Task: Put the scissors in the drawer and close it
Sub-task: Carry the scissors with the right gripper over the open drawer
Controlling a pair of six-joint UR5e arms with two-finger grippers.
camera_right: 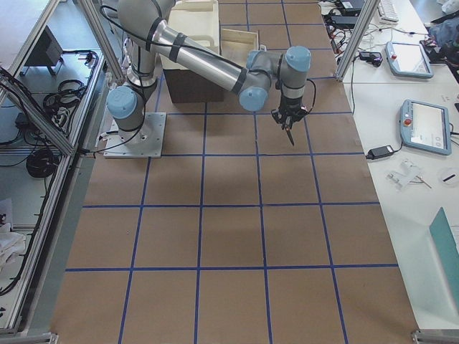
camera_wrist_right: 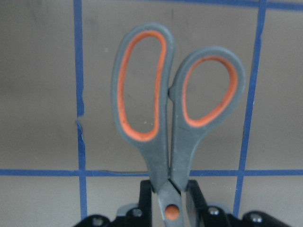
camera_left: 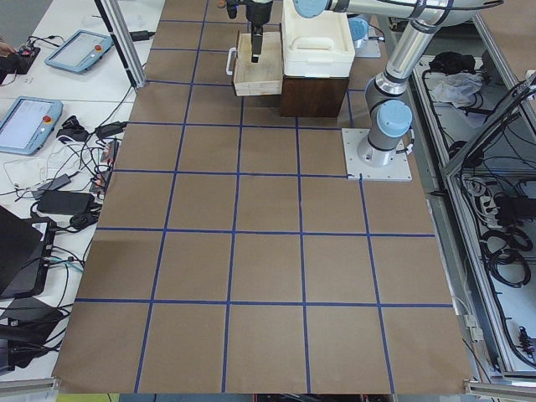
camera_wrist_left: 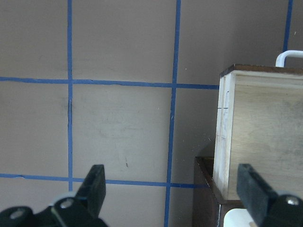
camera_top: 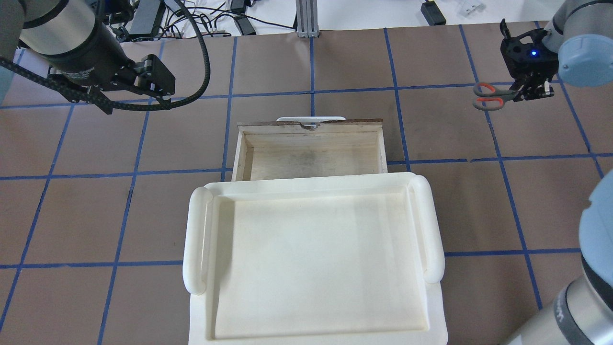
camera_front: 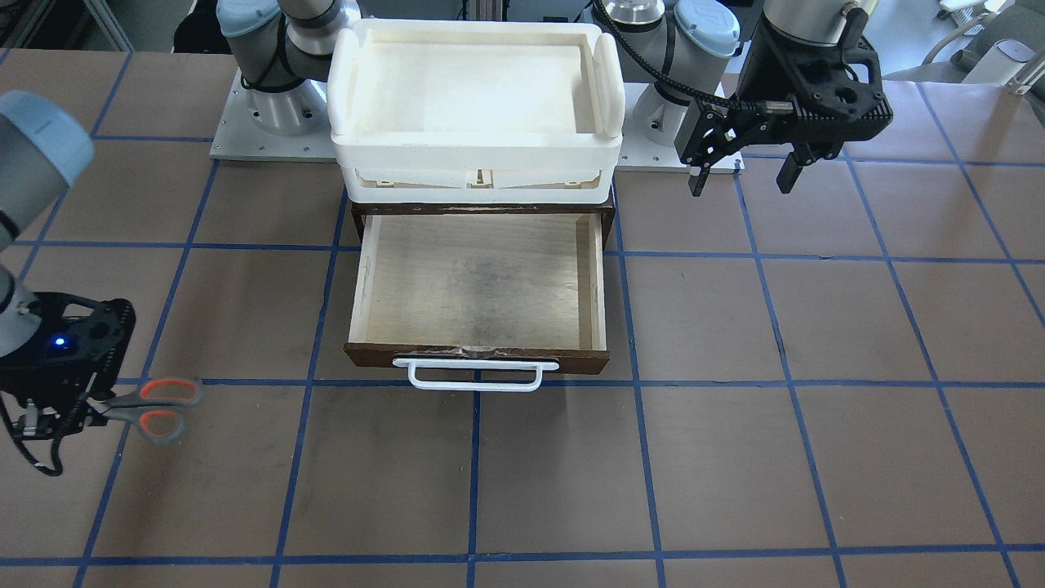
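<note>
My right gripper is shut on the scissors at the pivot. It holds them above the table, far to the drawer's side. The grey, orange-lined handles point away from the gripper in the right wrist view and the overhead view; the blades are hidden between the fingers. The drawer is pulled out, with a dark brown front, a white bar handle and a bare plywood inside. My left gripper is open and empty beside the cabinet, near the drawer's side wall.
A white plastic tray sits on top of the dark cabinet, right behind the open drawer, and overhangs its back part. The table is brown with blue grid lines. Both arm bases stand behind the tray.
</note>
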